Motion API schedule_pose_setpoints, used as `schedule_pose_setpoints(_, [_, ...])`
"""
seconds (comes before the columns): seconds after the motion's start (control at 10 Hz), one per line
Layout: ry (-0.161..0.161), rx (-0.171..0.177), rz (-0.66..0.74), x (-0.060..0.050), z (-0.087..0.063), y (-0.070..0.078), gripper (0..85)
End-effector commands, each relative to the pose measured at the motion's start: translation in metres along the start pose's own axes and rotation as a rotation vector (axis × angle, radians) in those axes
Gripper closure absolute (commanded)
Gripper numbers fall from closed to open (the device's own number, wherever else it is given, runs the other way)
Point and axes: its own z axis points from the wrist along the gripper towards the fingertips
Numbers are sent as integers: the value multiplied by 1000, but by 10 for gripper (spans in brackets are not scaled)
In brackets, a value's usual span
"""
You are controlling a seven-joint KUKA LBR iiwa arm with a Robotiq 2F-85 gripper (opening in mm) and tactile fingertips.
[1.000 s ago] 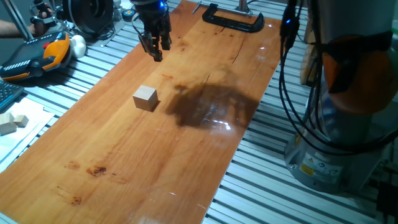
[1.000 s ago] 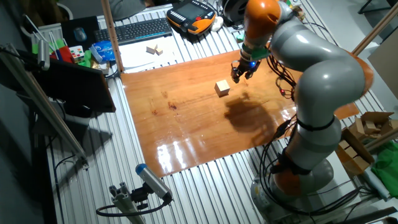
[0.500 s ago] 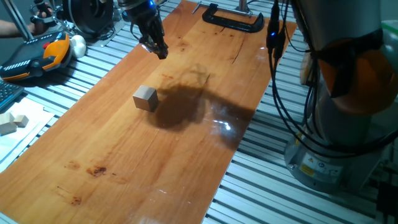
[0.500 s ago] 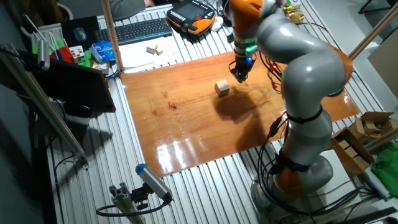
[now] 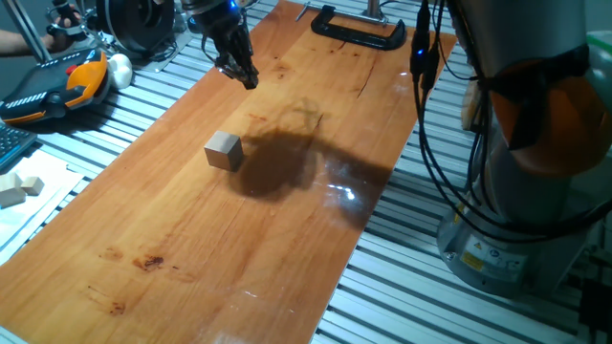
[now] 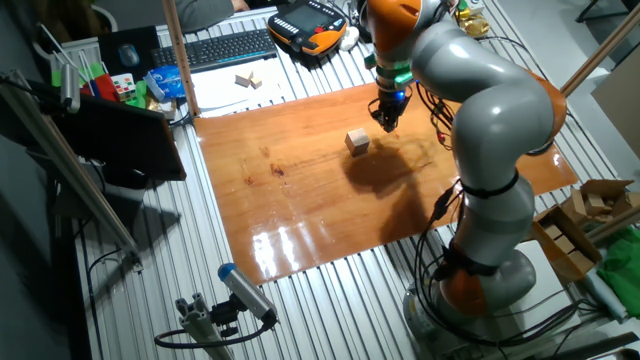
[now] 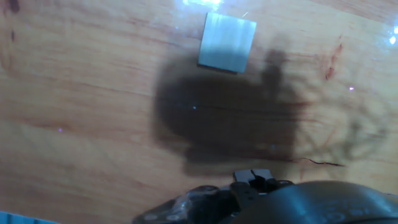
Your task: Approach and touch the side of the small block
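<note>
The small block (image 5: 224, 150) is a pale wood cube standing alone on the brown wooden board (image 5: 239, 258). It also shows in the other fixed view (image 6: 357, 141) and at the top of the hand view (image 7: 227, 42). My gripper (image 5: 245, 78) hangs above the board's far part, well beyond the block and apart from it. Its fingers look pressed together and hold nothing. In the other fixed view the gripper (image 6: 387, 122) is just to the right of the block and a little beyond it. The arm's dark shadow lies on the board next to the block.
A black clamp (image 5: 359, 29) grips the board's far end. An orange and black hand-held controller (image 5: 57, 91) lies left of the board. Flat wood pieces on white paper (image 5: 19, 188) and a keyboard (image 6: 225, 48) lie off the board. The robot base (image 5: 516, 229) stands to the right.
Over the first half second the gripper shifted slightly left and turned, and the arm's shadow slid toward the block. Only the gripper's fingers have moved since, closing. The block has stayed in place.
</note>
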Motion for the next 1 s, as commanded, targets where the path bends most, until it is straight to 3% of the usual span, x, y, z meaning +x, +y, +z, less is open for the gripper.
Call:
schedule_pose_setpoints(0.0, [-12, -17, 18, 1, 0, -2, 843])
schedule_pose_setpoints(0.1, [-46, -69, 57, 1, -1, -5, 843])
schedule_pose_setpoints(0.2, [-68, -98, 92, 2, -2, -6, 843])
schedule_pose_setpoints(0.5, [-83, -101, 135, 2, -2, -6, 843])
schedule_pose_setpoints(0.6, [-88, -116, 151, 2, -2, -6, 843])
schedule_pose_setpoints(0.7, [-101, -186, 166, 2, -2, -6, 843])
schedule_pose_setpoints(0.8, [-134, -289, 178, 2, -2, -6, 843])
schedule_pose_setpoints(0.9, [-151, -359, 209, 2, -2, -6, 843])
